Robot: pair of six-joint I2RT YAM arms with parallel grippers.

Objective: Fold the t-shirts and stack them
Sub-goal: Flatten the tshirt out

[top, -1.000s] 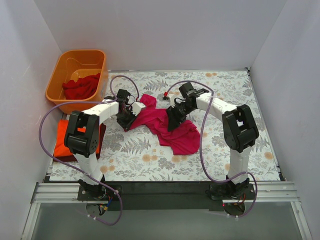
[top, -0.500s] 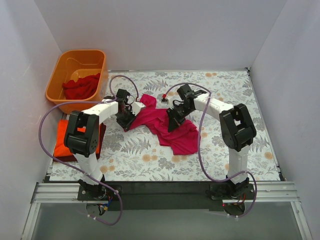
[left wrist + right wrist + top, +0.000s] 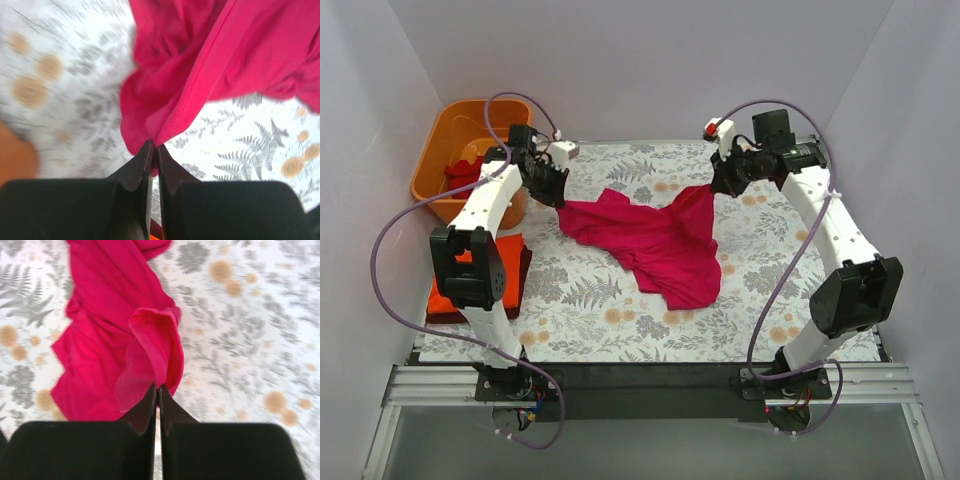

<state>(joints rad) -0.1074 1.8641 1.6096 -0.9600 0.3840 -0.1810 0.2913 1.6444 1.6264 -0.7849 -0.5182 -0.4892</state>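
Observation:
A magenta-pink t-shirt [image 3: 660, 245] hangs stretched between my two grippers over the flowered table, its lower part trailing on the cloth. My left gripper [image 3: 558, 197] is shut on its left edge; in the left wrist view the fabric [image 3: 210, 75] is pinched at the fingertips [image 3: 154, 146]. My right gripper [image 3: 717, 187] is shut on the right edge, and the right wrist view shows a fold [image 3: 150, 340] clamped at its tips [image 3: 157, 387]. A red t-shirt [image 3: 465, 175] lies in the tub. An orange t-shirt [image 3: 450, 285] lies folded on a dark maroon one [image 3: 523, 270] at the left.
The orange plastic tub [image 3: 450, 125] stands at the back left corner, close behind my left arm. White walls enclose the table on three sides. Purple cables loop from both arms.
Both grippers have risen and spread apart toward the back, lifting and stretching the magenta-pink t-shirt between them. The right gripper closed on the cloth within this second.

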